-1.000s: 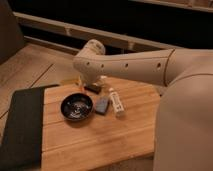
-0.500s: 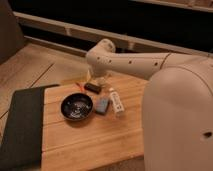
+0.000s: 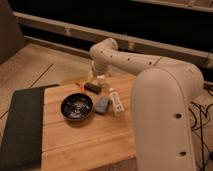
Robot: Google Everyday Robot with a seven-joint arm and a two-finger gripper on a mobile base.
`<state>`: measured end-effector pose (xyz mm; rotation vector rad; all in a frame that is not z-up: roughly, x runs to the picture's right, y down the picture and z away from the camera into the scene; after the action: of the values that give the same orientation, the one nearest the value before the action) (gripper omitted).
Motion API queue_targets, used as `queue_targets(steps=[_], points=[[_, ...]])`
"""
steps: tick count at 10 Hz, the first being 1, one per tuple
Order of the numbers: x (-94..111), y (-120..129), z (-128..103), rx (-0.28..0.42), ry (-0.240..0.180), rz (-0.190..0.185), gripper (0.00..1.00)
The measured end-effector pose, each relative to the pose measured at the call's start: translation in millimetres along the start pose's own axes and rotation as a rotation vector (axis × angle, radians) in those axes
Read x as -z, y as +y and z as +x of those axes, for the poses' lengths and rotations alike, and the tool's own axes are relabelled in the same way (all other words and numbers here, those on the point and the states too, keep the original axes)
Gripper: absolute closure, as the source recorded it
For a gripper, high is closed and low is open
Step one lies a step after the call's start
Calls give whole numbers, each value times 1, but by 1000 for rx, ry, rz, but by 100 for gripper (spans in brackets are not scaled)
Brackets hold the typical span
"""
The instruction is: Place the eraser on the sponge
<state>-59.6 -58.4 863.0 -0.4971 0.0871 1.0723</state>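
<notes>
The eraser (image 3: 91, 87), a small dark block, lies on the wooden board just behind the black bowl (image 3: 76, 106). To its right and nearer the front lies the blue-grey sponge (image 3: 102, 104), flat on the board, with nothing on it. My gripper (image 3: 99, 79) hangs at the end of the white arm (image 3: 150, 75), just above and behind the eraser. It does not touch the eraser.
A white oblong item (image 3: 115, 102) lies right beside the sponge. A large dark mat (image 3: 20, 125) lies to the left of the board. The wooden board (image 3: 85, 140) has bare room at the front. My arm's bulky body fills the right side.
The arm has come lower and moved across above the board. The eraser lies in the same place as half a second ago.
</notes>
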Motion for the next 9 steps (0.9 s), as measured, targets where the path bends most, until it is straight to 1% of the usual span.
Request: queue_targets(steps=[1, 2, 3, 7, 8, 9], points=[[-6, 12, -1, 61, 39, -11, 35], [-7, 16, -1, 85, 58, -10, 35], [-8, 18, -1, 94, 66, -10, 35], [-7, 17, -2, 99, 64, -9, 35], [-8, 16, -8, 140, 62, 20, 35], [-13, 23, -12, 185, 67, 33, 35]])
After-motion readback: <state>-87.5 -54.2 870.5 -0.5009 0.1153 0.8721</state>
